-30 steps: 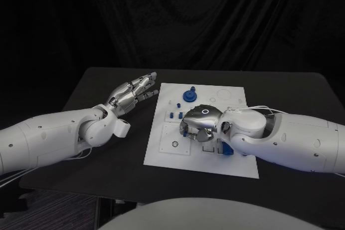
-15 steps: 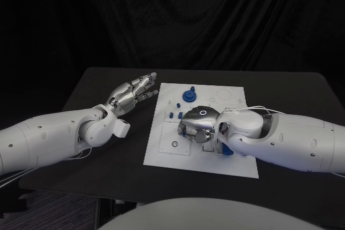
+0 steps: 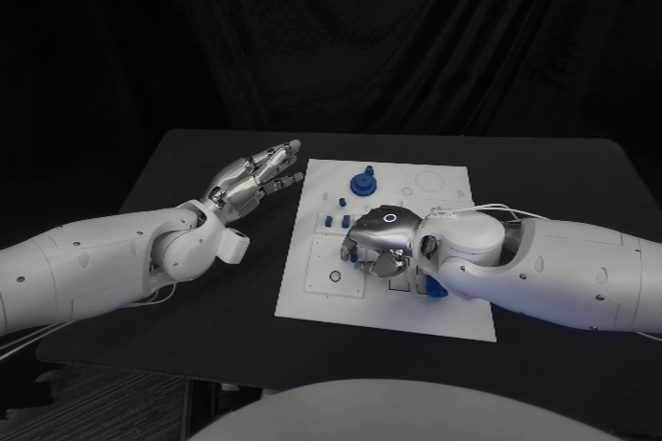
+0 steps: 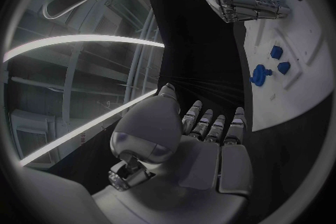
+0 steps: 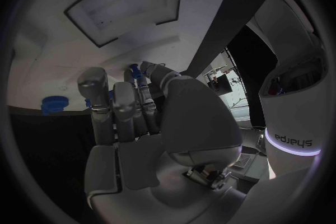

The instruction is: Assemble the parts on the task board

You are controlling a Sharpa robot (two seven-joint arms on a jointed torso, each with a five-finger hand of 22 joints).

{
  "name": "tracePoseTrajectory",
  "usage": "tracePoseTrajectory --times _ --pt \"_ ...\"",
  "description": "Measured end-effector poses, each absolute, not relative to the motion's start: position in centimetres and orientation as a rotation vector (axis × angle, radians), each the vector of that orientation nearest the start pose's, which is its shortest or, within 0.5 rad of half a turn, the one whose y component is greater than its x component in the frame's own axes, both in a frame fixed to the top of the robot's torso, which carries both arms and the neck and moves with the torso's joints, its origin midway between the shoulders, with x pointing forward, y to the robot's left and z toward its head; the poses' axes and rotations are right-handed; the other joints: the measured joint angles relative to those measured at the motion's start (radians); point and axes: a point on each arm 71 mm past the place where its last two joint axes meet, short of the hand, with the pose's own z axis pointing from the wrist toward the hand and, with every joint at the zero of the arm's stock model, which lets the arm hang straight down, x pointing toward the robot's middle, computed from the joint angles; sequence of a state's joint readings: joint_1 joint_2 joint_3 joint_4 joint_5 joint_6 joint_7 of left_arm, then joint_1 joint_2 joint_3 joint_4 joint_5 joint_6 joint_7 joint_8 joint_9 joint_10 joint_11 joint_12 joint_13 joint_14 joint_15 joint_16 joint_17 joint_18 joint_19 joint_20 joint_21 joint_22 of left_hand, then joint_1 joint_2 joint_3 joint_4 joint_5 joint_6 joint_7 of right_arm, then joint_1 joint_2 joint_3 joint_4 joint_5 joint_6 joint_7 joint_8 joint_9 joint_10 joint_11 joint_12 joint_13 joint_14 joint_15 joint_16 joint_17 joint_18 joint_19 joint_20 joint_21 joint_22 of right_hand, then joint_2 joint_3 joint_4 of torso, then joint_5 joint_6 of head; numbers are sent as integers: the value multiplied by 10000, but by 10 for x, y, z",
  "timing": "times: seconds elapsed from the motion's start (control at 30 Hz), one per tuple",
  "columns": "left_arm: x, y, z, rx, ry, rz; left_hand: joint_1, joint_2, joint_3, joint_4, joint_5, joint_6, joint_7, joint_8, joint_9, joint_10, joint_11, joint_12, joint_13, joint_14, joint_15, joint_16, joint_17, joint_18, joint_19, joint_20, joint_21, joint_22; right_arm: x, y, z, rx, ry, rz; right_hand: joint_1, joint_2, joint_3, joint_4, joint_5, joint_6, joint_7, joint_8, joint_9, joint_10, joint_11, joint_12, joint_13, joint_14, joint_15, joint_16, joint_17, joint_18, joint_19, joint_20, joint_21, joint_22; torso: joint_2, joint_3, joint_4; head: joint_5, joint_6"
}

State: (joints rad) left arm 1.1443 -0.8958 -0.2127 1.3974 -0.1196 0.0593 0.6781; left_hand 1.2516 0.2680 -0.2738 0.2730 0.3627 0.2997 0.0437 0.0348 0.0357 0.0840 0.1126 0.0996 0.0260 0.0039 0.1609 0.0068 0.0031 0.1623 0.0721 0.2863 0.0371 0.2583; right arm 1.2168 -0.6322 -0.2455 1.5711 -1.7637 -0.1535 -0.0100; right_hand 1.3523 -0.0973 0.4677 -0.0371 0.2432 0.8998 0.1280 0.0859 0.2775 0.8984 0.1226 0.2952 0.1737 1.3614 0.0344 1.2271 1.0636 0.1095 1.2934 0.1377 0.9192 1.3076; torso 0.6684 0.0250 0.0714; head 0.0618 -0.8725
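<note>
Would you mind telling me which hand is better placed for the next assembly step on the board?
Probably the right hand: it is over the task board among the blue parts, while the left hand hovers open beside the board.

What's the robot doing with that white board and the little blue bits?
The robot is putting small blue parts together on the white task board. Its right hand is down over the middle of the board with its fingers partly open above a small blue part. Its left hand hovers beside the board with fingers spread, holding nothing. A blue knob-shaped part stands near the board's far edge, and another blue part sits by the right wrist.
</note>
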Motion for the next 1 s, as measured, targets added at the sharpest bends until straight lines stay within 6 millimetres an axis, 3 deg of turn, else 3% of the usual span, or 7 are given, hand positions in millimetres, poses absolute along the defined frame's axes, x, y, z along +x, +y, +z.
tracePoseTrajectory --times 0.23,0.33,0.53,0.77,0.87,0.93,1.0 --pt "460 258 -250 -9099 15082 -17670 0 0 27 -27 109 -12 12 0 8 -35 -35 0 0 0 0 0 -6 1 1 0 0 0 417 -84 -249 -8340 17436 7641 -92 -92 -407 174 -513 -1246 -352 -211 -347 -1499 167 -195 -35 -473 -1 -302 -446 160 -477 11 -884 -1 0 0 0 1 0" --pt "460 259 -250 -9103 15081 -17663 50 -50 47 -47 115 -12 12 0 8 -35 -35 0 -1 0 0 0 -6 0 0 0 0 -9 418 -91 -249 -8172 17398 7609 -144 -144 -857 353 -786 -2562 -639 -211 -761 -2998 283 -468 -172 -897 43 -613 -897 315 -867 31 -1675 -1 0 1 -1 -12 0" --pt "460 261 -250 -9122 15062 -17601 89 -13 56 -55 166 -208 -409 0 -4 -74 -74 0 -1 0 0 0 -8 1 -3 -111 0 -49 423 -105 -232 -7665 17138 7627 127 -113 -1463 916 -813 -1968 -437 -9 -807 -3715 330 7 -314 -637 71 -307 -734 315 -430 46 -1227 -1 1 6 -5 -72 0" --pt "459 263 -250 -9134 14924 -17245 -48 -230 -143 143 166 -121 -603 0 -4 89 -542 0 -1 -38 -362 0 -21 1 -164 -598 -8 -544 438 -134 -184 -6571 16682 7458 -319 82 -2118 1787 -627 -1550 -340 63 -958 -3546 344 554 -584 -139 67 161 -298 313 130 51 -515 -1 16 -10 15 -123 0" --pt "460 265 -250 -9106 14824 -16898 -372 -252 -287 217 -209 -283 -783 0 -39 -20 -817 -38 -14 -34 -583 0 -22 0 -398 -831 -143 -1215 444 -151 -171 -6017 16693 7275 -441 93 -2360 2029 -899 -1480 -341 63 -1017 -3458 360 607 -706 -135 71 171 -275 312 151 73 -479 -1 14 -12 3 -123 0" --pt "460 265 -250 -9058 14778 -16714 -572 -241 -377 179 -518 -608 -822 -40 -65 -269 -1198 -345 -75 -38 -798 0 -23 -1 -451 -884 -183 -1458 446 -161 -169 -5716 16774 7159 -514 66 -2482 2151 -1036 -1423 -284 63 -1056 -3305 340 703 -747 -92 113 235 -245 312 224 76 -393 -1 13 -14 -3 -141 0" --pt "460 266 -250 -8994 14735 -16523 -588 -238 -375 180 -600 -1008 -1196 -62 -97 -556 -1424 -714 -167 -51 -879 0 -23 -1 -542 -822 -183 -1589 448 -172 -167 -5400 16891 6992 -514 65 -2582 2250 -1084 -1407 -268 63 -1127 -2983 326 854 -815 91 184 414 -36 278 420 125 -78 -2 12 -17 -3 -180 0"
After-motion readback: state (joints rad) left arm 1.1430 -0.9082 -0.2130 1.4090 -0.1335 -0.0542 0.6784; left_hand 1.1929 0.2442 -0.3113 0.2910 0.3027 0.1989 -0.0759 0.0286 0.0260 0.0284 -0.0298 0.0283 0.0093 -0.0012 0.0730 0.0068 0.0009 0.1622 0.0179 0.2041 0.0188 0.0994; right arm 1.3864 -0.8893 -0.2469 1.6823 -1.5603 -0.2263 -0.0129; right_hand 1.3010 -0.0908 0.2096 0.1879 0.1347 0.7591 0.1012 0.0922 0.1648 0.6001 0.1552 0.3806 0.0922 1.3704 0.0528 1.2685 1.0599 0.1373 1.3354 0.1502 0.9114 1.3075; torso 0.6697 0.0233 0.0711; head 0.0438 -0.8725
